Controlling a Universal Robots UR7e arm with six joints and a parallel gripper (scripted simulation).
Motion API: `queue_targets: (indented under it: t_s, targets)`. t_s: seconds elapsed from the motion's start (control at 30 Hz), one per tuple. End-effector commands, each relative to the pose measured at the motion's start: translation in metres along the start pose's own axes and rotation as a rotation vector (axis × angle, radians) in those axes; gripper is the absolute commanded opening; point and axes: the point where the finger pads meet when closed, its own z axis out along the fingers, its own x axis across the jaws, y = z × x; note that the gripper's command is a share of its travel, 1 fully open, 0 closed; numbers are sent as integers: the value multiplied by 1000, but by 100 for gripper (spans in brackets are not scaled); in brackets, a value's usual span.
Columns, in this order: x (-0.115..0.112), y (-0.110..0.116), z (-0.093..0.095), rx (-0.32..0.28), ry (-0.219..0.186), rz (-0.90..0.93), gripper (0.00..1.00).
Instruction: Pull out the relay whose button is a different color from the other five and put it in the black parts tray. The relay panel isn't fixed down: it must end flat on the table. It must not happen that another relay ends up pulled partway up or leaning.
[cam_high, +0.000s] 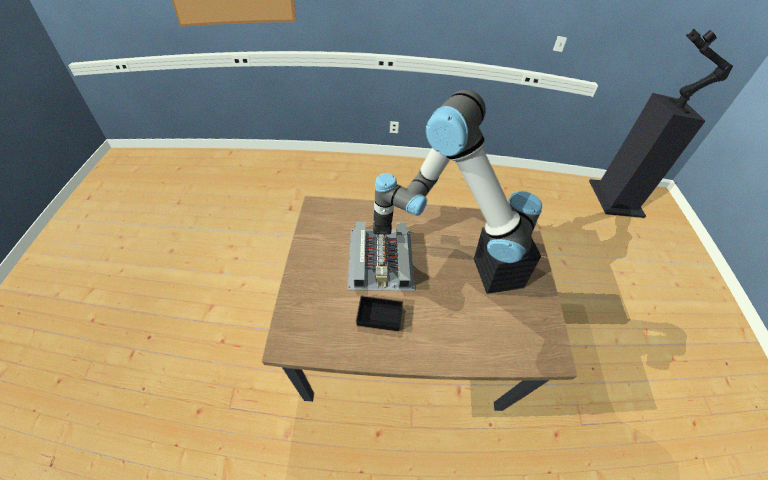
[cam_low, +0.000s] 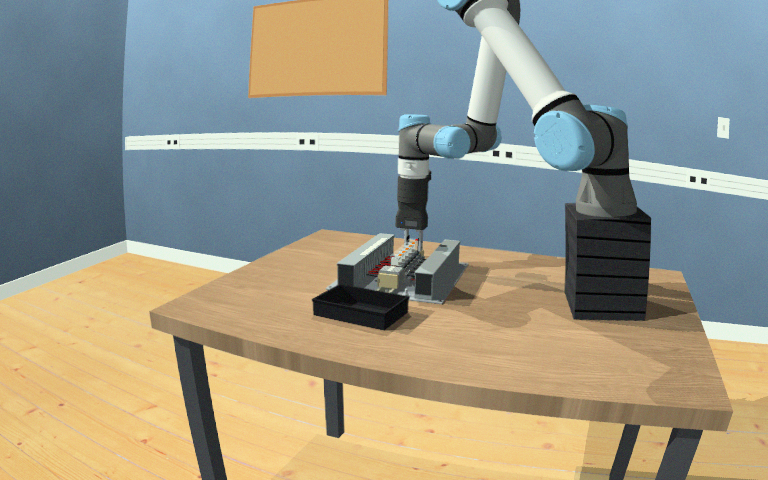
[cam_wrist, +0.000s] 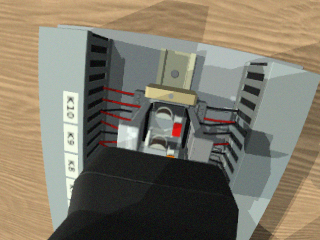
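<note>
The relay with the red button (cam_wrist: 176, 130) stands at the row's far end in the wrist view, beside a relay with an orange button. My gripper (cam_high: 382, 233) (cam_low: 414, 244) (cam_wrist: 167, 117) points straight down over the back of the panel, its fingers shut on the red-button relay's two sides. Whether that relay has risen from its socket is hard to tell. The relay panel (cam_high: 398, 287) (cam_low: 434, 301) (cam_wrist: 222, 57) looks flat on the table. The black parts tray (cam_high: 379, 324) (cam_low: 348, 314) stands empty in front of it.
Grey wire ducts (cam_high: 359, 260) (cam_low: 365, 260) (cam_wrist: 65, 60) stand left and right of the relay row, with red and black wires between. A tan end stop (cam_wrist: 171, 95) sits just beyond the held relay. The arm's black base block (cam_high: 505, 271) (cam_low: 608, 266) is at the table's right.
</note>
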Motion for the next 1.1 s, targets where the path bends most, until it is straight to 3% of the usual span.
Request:
queue_targets:
  t_s: [0.0,1.07]
  targets:
    - [-1,0,-1,1,9,0,0]
    - [-2,0,-1,1,58,0,0]
